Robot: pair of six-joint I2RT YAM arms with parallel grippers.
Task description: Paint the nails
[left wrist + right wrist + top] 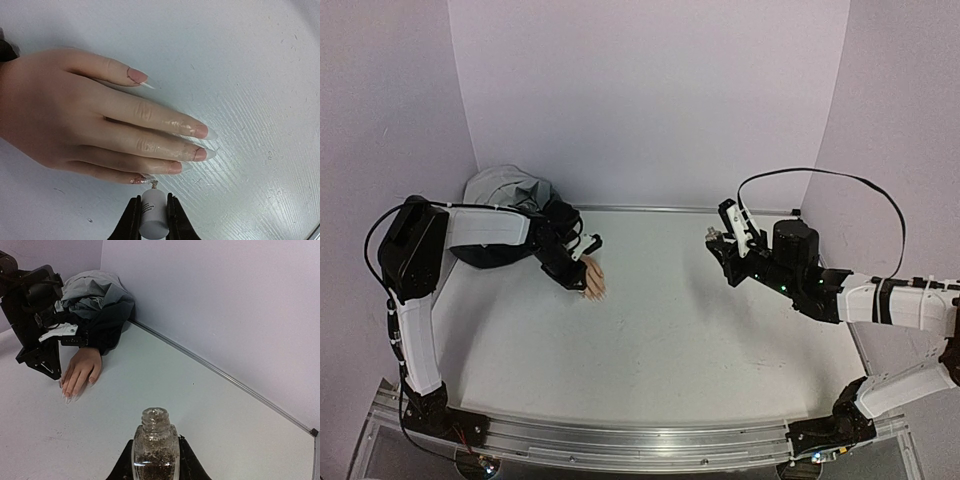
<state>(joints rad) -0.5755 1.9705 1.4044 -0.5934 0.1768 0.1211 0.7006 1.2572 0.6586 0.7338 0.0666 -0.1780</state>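
Pale lilac walls close the white bench (670, 340) at the back and on both sides. A metal strip (225, 377) runs along the back edge, and a rail (640, 445) carries the arm bases at the near edge. Wide bare surface lies between the two arms.

At the left rear the hand (75, 120) lies palm down, fingers toward the near edge, its wrist in a dark sleeve (107, 325). A grey jacket (505, 190) is heaped in the corner behind. Noted: the nails (200, 131) are long and pointed, their tips at the bench surface.

Found the left jaws closed on a white cap (152, 215), just beside the little finger. The brush tip (154, 184) sits at that finger's nail, where glitter shows; contact cannot be confirmed. From above, the left wrist overhangs the back of the hand and hides much of it.

Found the right jaws closed on an open bottle (155, 445) of glittery polish, upright, at the right rear, well apart from the hand. A black cable (820, 175) loops over the right arm.
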